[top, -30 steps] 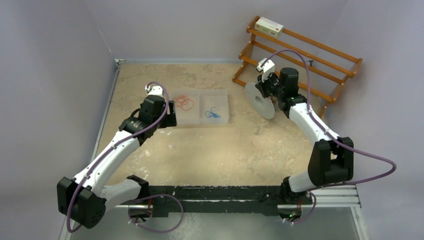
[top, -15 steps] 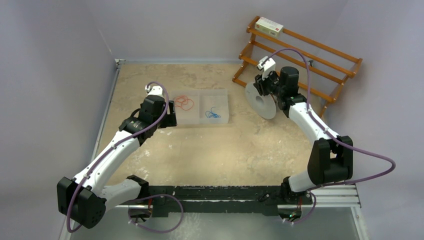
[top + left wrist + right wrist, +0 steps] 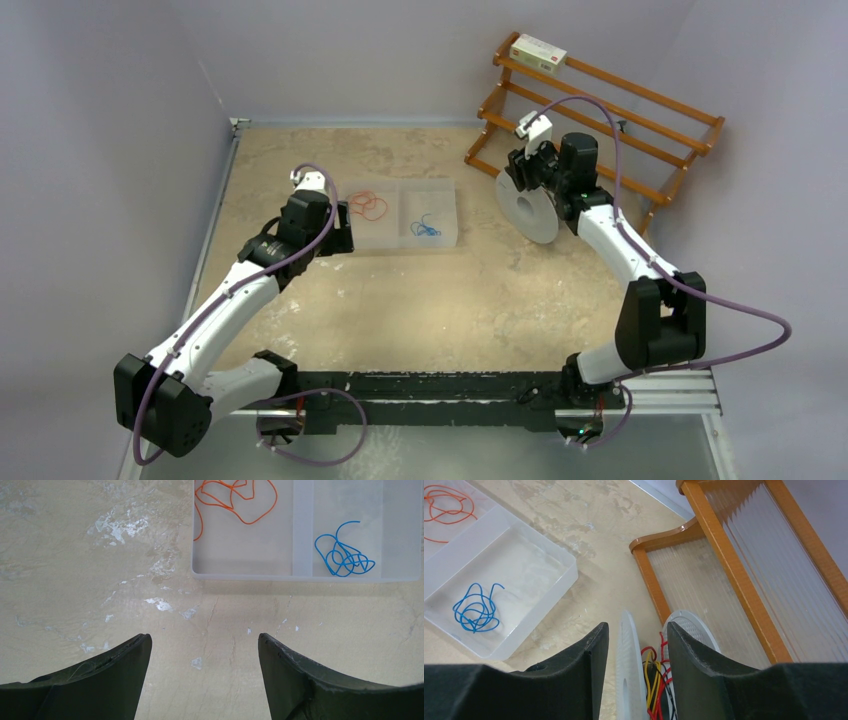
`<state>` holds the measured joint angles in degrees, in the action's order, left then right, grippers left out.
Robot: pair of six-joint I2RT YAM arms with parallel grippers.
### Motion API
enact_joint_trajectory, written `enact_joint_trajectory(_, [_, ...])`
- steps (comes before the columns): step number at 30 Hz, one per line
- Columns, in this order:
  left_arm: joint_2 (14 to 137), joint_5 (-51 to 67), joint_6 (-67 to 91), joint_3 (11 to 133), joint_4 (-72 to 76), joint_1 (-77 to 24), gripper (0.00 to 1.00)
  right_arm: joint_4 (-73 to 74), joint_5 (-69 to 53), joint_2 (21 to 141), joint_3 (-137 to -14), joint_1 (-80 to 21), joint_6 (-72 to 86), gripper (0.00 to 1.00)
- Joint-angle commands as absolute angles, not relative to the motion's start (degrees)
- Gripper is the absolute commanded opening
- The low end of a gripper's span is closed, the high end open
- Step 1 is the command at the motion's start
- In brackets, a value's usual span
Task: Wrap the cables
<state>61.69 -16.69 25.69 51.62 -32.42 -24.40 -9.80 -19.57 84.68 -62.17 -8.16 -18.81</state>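
No writing is legible; print on the box point(image 3: 538, 51) is too small.

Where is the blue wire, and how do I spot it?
Find the tan table, then the clear two-part tray in its middle. The blue wire lies curled up in the half nearer the wooden rack. The orange wire is in the other half; this is the only blue one.
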Motion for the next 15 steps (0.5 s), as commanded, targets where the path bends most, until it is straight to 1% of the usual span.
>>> enact_joint_trajectory(1, [60.5,-16.8,24.4,51.3,-30.9,-24.2,0.78,-11.1,-18.5,81.9,-64.8,-7.9,-17.6,0.49])
enact_joint_trajectory(4, [60.6,-16.8,24.4,51.3,-30.9,-24.3,0.78,-10.0,-17.4,79.4,-64.2,-7.9,-14.9,0.50])
enact_joint_trajectory(7, [60.5,-16.6,24.5,51.2,-30.9,-24.2,0.78,-9.0,-12.8,73.7,-63.0,-7.9,-9.9,0.51])
enact_joint_trajectory(10, [60.4,-16.1,24.5,51.3,-30.8,-24.3,0.78,-4.2,-9.4,68.2,-62.0,-7.9,-2.9,0.52])
enact_joint_trajectory(15, [60.3,-15.1,24.5,51.2,-30.6,-24.3,0.78,4.3,4.7,61.1,-61.6,-7.9,3.9,0.53])
